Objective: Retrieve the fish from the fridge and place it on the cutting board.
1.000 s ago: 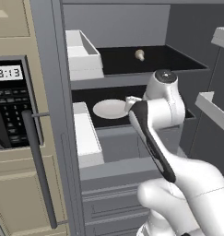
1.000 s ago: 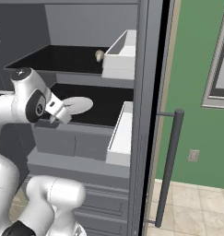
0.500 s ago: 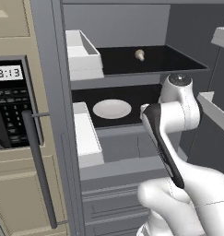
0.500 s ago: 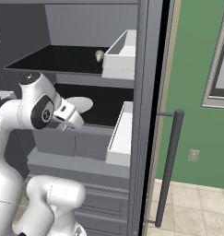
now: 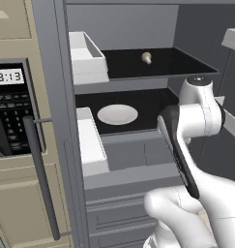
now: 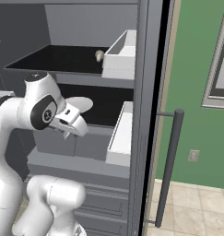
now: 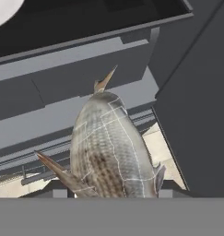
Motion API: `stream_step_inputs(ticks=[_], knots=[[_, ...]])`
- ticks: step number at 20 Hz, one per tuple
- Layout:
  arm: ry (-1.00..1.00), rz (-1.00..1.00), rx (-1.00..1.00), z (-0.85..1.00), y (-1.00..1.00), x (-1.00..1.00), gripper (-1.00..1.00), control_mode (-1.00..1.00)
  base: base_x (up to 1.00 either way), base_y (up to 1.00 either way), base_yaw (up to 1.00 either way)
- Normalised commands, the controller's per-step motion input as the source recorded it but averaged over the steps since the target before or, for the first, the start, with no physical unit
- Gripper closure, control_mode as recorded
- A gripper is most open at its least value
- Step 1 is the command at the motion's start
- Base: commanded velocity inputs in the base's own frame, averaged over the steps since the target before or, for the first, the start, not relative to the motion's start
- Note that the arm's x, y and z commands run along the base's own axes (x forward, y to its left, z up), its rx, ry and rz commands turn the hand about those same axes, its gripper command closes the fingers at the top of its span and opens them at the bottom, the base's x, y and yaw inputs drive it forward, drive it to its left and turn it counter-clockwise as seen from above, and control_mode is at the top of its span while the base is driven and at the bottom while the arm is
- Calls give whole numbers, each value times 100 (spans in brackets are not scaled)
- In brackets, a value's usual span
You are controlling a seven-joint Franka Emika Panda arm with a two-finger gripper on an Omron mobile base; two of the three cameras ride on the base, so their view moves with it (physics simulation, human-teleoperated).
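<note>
The fish, grey-beige and scaled with a pointed tail, fills the middle of the hand view, and my gripper is shut on it. It hangs in front of the fridge, outside the lower shelf edge and above the grey drawers. From the right base view, my hand sits in front of the middle shelf, and the fish itself is hidden there. The cutting board is out of view.
A round white plate lies bare on the middle shelf. A small beige knob-like item sits on the top shelf. White bins line the left side. A microwave and a bar handle stand left; another handle stands right.
The arm has drawn back out of the fridge, away from the plate and toward the right of the left base view. The plate now shows whole and bare.
</note>
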Motion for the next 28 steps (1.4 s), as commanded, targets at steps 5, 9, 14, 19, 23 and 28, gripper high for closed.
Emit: stream_step_inputs(ticks=[5, 9, 14, 19, 23, 28], knots=[[1, -3, 0, -32, 0, -16, 100, -100, 0, 0, 0], [1, -1, 0, -23, 0, 0, 100, -100, 0, 0, 0], [0, 0, 0, -10, 0, 0, 100, -100, 0, 0, 0], [0, 0, 0, -3, 0, 0, 100, 100, -10, 0, 0], [0, 0, 0, 0, 0, 0, 100, 100, -45, 0, -2], [0, 0, 0, 0, 0, 0, 100, 100, -65, 0, -4]])
